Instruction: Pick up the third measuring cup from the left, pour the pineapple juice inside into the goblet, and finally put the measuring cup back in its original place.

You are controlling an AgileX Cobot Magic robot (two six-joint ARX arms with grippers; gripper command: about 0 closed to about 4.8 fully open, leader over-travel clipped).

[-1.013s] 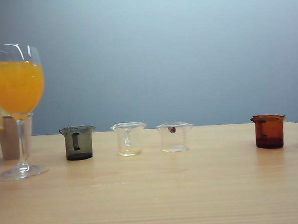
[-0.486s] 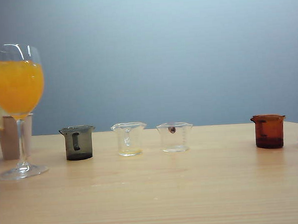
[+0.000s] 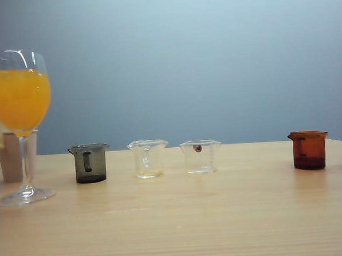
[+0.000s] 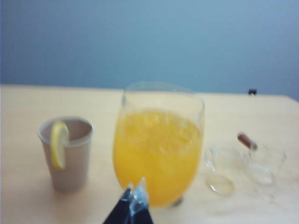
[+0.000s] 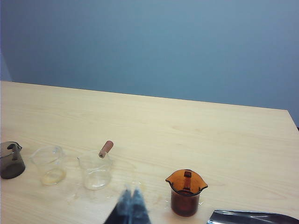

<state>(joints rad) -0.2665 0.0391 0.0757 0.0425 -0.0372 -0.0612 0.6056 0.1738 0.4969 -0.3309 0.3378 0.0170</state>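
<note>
On pale wood tabletop (image 3: 176, 219), blue-grey wall (image 3: 184, 58).

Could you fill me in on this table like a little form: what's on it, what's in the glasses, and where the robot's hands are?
goblet: far left, nearly full of orange drink
paper cup: behind the goblet, lemon slice on its rim
smoky grey cup: first in the row
clear cup: second, thin yellowish layer
third measuring cup: upright, looks nearly empty
amber cup: far right
left gripper: shut, near the goblet
right gripper: shut, holding nothing
</note>
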